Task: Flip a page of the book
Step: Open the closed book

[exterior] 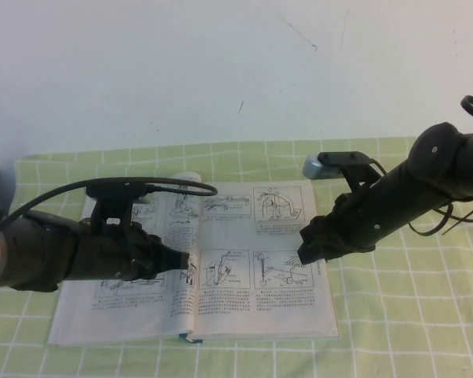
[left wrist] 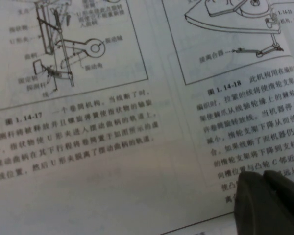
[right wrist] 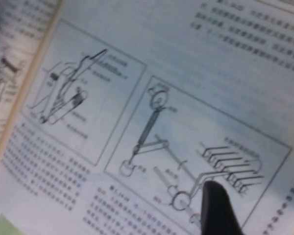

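Green checked cloth [exterior: 394, 315] is covered by one open book [exterior: 193, 337], four boxed sketches seen on its page [exterior: 256, 252], left gripper [exterior: 181, 260] and right gripper [exterior: 306, 253] hovering close, finger state can't be told.

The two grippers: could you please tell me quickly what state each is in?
Left gripper: over the book near its spine, state cannot be told.
Right gripper: over the page, state cannot be told.

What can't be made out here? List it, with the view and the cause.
- High view: left pincer near the book's spine and right pincer over the page; fingers too dark to separate.
- Left wrist view: only one fingertip pair shows, cut by the edge.
- Right wrist view: captions blurred.
- High view: left page hidden under the left arm.
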Robot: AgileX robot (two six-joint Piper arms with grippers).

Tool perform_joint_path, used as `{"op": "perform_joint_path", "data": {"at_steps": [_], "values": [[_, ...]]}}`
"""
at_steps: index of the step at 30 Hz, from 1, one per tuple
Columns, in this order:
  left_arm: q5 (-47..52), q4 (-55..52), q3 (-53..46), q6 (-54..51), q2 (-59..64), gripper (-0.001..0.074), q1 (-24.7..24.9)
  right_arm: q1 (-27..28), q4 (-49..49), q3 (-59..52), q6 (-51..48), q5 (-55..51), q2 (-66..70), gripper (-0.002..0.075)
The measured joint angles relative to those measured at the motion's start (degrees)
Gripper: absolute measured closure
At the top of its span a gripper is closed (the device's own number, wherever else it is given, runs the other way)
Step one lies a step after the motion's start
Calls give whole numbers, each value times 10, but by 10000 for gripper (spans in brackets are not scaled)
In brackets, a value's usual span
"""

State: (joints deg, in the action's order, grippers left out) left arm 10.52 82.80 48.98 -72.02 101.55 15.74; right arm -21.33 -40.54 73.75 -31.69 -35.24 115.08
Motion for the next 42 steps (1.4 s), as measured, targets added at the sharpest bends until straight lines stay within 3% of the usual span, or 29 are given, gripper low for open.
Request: {"op": "perform_joint_path", "data": {"at_steps": [5, 13, 24, 33, 42], "values": [[2, 1, 0, 1, 1, 739, 0, 11, 35, 18, 58, -6, 12, 373], [2, 20, 0, 0, 2, 739, 0, 16, 19, 19, 57, -31, 26, 374], [2, 25, 0, -1, 2, 739, 0, 16, -66, 21, -8, -39, 26, 379], [2, 27, 0, -2, 2, 739, 0, 16, -206, 23, -87, -51, 26, 381], [2, 27, 0, -2, 2, 739, 0, 16, -89, 24, -3, -62, 30, 381]]}}
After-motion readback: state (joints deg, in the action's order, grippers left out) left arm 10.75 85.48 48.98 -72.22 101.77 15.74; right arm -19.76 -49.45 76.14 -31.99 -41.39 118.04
